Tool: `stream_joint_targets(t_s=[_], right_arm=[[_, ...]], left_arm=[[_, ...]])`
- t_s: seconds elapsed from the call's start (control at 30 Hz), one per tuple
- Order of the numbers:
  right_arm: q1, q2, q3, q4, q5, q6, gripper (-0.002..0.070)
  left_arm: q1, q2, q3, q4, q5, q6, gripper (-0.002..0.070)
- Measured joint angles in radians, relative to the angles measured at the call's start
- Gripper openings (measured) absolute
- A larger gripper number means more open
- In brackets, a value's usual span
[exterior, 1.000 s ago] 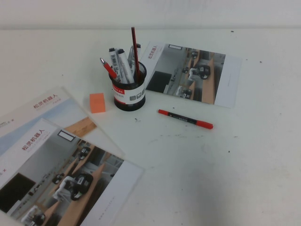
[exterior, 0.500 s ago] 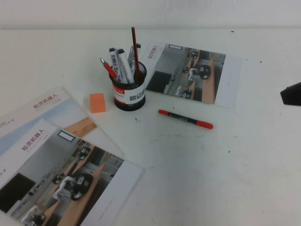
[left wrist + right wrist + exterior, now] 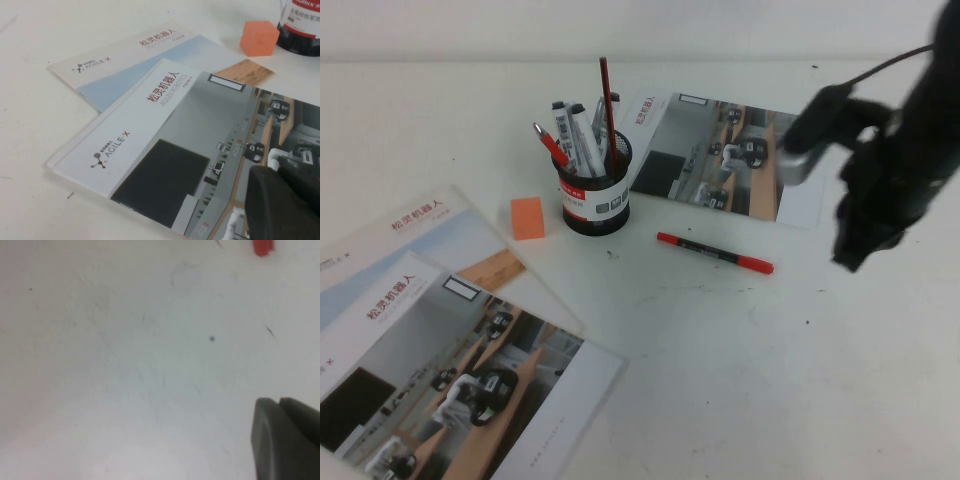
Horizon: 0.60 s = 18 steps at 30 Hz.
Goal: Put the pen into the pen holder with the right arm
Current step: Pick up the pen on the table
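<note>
The pen (image 3: 714, 251), red-capped at both ends with a dark middle, lies flat on the white table right of the pen holder (image 3: 597, 195). The holder is a black mesh cup with a white and red band; it holds white markers and a thin dark-red pencil. My right gripper (image 3: 850, 255) hangs above the table, right of the pen and apart from it, shut and empty. In the right wrist view its fingertips (image 3: 280, 405) sit together and one red pen cap (image 3: 262, 247) shows at the edge. My left gripper (image 3: 277, 172) is shut over a brochure; the holder's base (image 3: 300, 25) shows there.
An orange block (image 3: 527, 218) sits left of the holder. One brochure (image 3: 730, 155) lies behind the pen, two more (image 3: 450, 340) at the front left. The right arm's tube and cable (image 3: 820, 120) reach over the back-right brochure.
The right arm has swung in from the right edge into view, now hanging over the table right of the pen. The pen and holder have not moved.
</note>
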Motion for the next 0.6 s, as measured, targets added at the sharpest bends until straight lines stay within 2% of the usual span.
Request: stream_joint_targets(t_s=[0.1, 0.17, 0.33, 0.4, 0.5, 0.6], right_arm=[[0.053, 0.081, -0.050, -0.034, -0.017, -0.009, 0.0029], [0.081, 0.134, -0.091, -0.040, -0.032, -0.011, 0.0107], [0.142, 0.241, -0.172, -0.076, -0.088, -0.016, 0.0428], [0.165, 0.281, -0.191, -0.120, -0.117, -0.017, 0.0526], [0.187, 0.334, -0.220, -0.165, -0.154, -0.051, 0.0594], [0.191, 0.370, -0.239, -0.165, -0.193, -0.085, 0.0613]], left_arm=[[0.000, 0.000, 0.000, 0.000, 0.000, 0.000, -0.0001], [0.000, 0.000, 0.000, 0.000, 0.000, 0.000, -0.0001], [0.000, 0.000, 0.000, 0.000, 0.000, 0.000, -0.0001], [0.000, 0.000, 0.000, 0.000, 0.000, 0.000, -0.0001], [0.000, 0.000, 0.000, 0.000, 0.000, 0.000, -0.0001], [0.000, 0.000, 0.000, 0.000, 0.000, 0.000, -0.0001]])
